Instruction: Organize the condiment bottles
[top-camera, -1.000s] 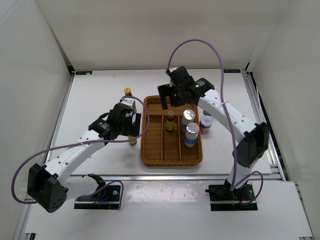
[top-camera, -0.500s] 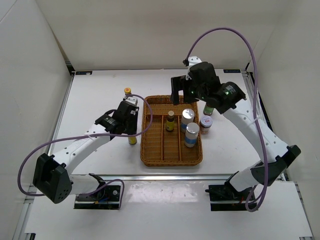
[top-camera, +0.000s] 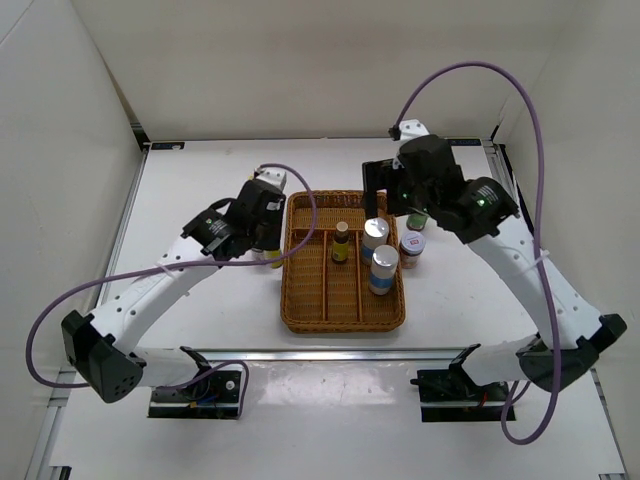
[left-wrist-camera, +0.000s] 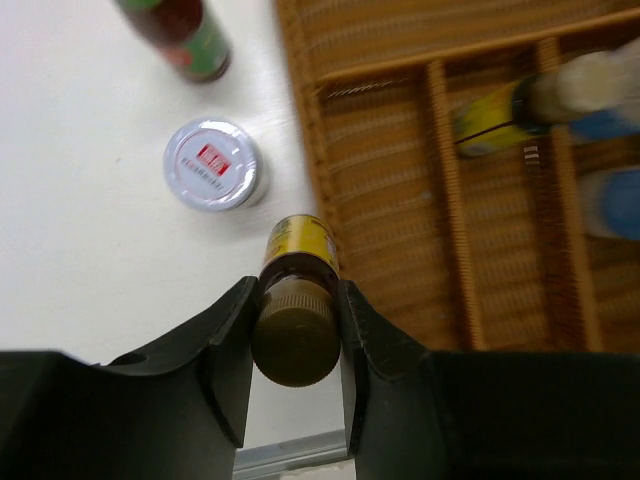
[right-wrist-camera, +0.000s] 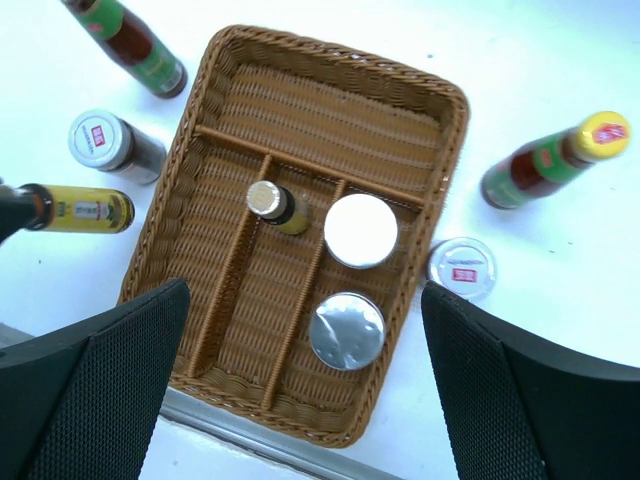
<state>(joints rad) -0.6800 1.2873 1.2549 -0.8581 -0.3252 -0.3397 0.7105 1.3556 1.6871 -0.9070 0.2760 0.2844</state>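
Note:
My left gripper (left-wrist-camera: 295, 345) is shut on the cap of a small brown yellow-labelled bottle (left-wrist-camera: 298, 262), just left of the wicker tray (top-camera: 300, 310). A white-lidded jar (left-wrist-camera: 212, 165) and a tall red-green bottle (left-wrist-camera: 185, 35) stand on the table beyond it. In the tray stand another small brown bottle (right-wrist-camera: 270, 203) and two silver-lidded shakers (right-wrist-camera: 360, 230) (right-wrist-camera: 346, 330). Right of the tray are a second jar (right-wrist-camera: 461, 268) and a tall yellow-capped bottle (right-wrist-camera: 555, 160). My right gripper (right-wrist-camera: 303, 295) hangs open high over the tray, holding nothing.
The tray's long dividers (right-wrist-camera: 230, 275) split it into narrow lanes, with a cross compartment (right-wrist-camera: 320, 110) at the far end. The table's metal front edge (right-wrist-camera: 250, 430) runs close below the tray. White walls enclose the workspace.
My left gripper has shut on the small brown bottle and shifted slightly toward the tray. The right arm has risen and swung right, away from the tray's far end.

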